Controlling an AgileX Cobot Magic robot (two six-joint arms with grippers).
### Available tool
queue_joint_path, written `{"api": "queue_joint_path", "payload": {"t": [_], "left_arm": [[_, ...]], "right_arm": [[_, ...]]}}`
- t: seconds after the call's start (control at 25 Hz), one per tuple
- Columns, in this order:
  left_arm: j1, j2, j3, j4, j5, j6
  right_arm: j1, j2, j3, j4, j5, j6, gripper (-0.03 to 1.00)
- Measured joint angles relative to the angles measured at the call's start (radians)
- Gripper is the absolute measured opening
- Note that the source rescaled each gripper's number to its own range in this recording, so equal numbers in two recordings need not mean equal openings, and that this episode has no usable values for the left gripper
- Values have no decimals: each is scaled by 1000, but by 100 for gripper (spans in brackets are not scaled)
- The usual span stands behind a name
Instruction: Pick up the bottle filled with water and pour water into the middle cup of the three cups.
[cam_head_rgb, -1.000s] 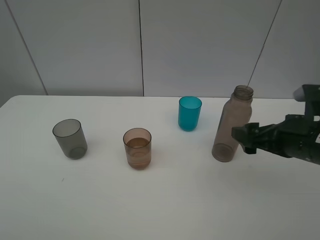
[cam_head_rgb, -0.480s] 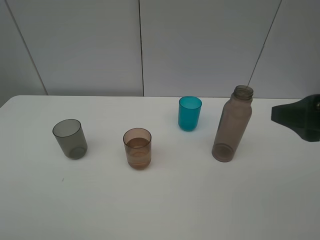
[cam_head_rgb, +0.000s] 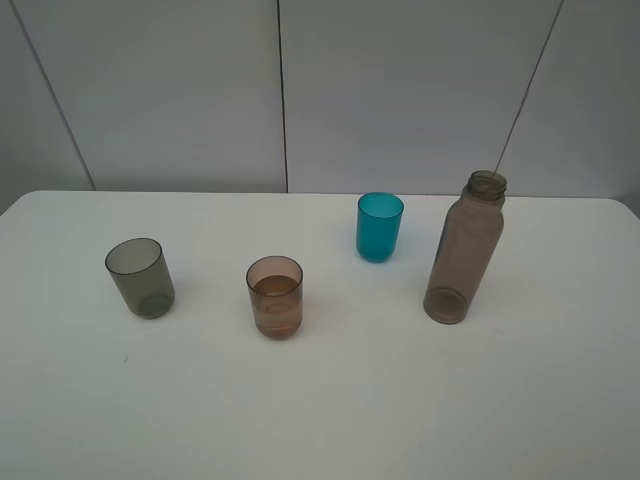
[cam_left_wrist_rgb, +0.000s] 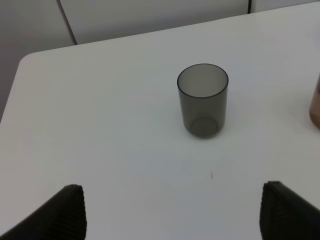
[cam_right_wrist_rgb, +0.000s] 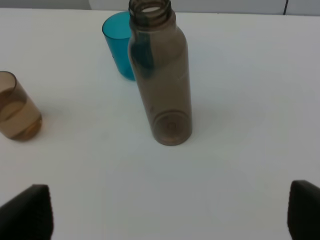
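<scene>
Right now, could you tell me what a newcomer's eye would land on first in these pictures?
Probably the tall smoky bottle, upright and capless at the right end of the white table, with no gripper on it. Next comes the bright teal cup just to its left and farther back. The brownish-peach cup in the middle already holds some liquid, while the grey cup at the far left looks empty.

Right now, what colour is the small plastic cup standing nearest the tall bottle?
Translucent teal plastic cup; clearest in the exterior high view.
</scene>
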Motion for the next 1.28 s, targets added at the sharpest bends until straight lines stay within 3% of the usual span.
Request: {"api": "queue_joint_path", "payload": {"t": [0.2,0.36,0.68,1.04,1.28], "left_arm": [[0,0,0,0,0,0],[0,0,0,0,0,1],[0,0,0,0,0,1],[0,0,0,0,0,1],[0,0,0,0,0,1]], "right_arm": [[0,-90,-62,10,164,-44,100],[0,-146,-68,30,219,-72,100],[-21,-263,8,71,169,-135,100],[-240,-263,8,85,168,-145,100],[-310,-263,8,85,168,-148,100]]}}
